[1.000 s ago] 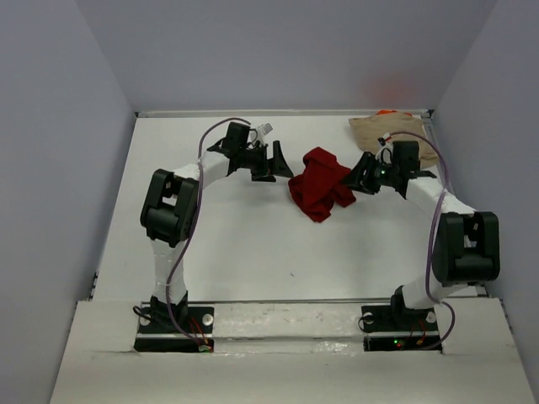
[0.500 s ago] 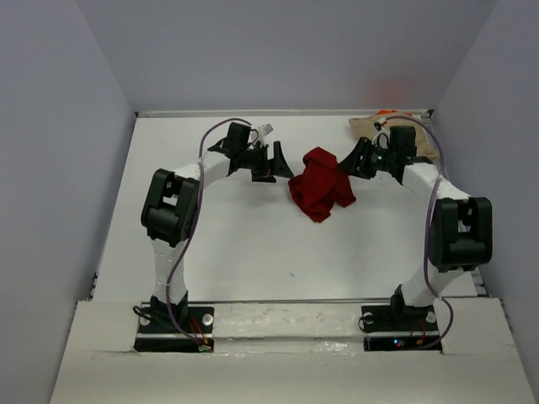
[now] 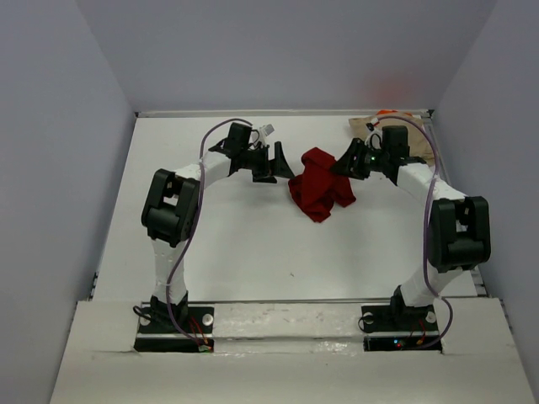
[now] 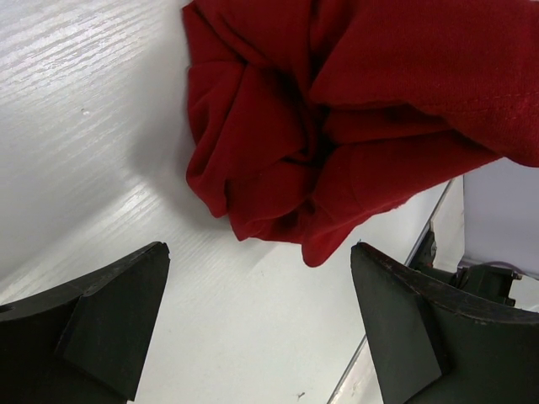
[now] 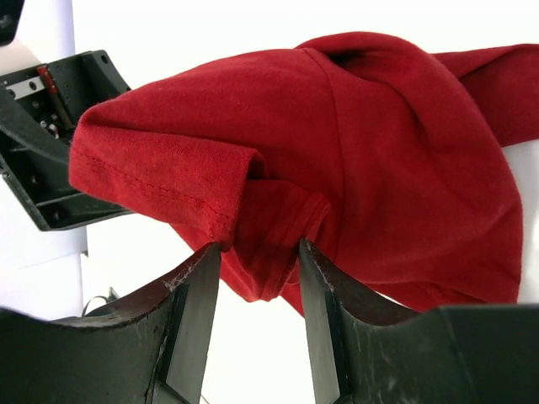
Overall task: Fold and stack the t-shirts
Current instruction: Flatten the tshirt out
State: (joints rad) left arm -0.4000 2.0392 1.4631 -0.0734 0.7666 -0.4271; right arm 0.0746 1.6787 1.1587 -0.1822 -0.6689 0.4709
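Two white-shelled arms, left arm (image 3: 168, 206) and right arm (image 3: 459, 231), chunky black joint housings, flat black base plates (image 3: 173, 328) with pale bolt heads at the corners, thin purple cables (image 3: 192, 244) looping alongside each, tiny green status lights (image 3: 373, 158), matte black wedge-shaped jaws

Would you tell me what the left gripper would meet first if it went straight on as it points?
Probably the crumpled dark red t-shirt, lying straight ahead of the open left gripper; depth is hard to judge.
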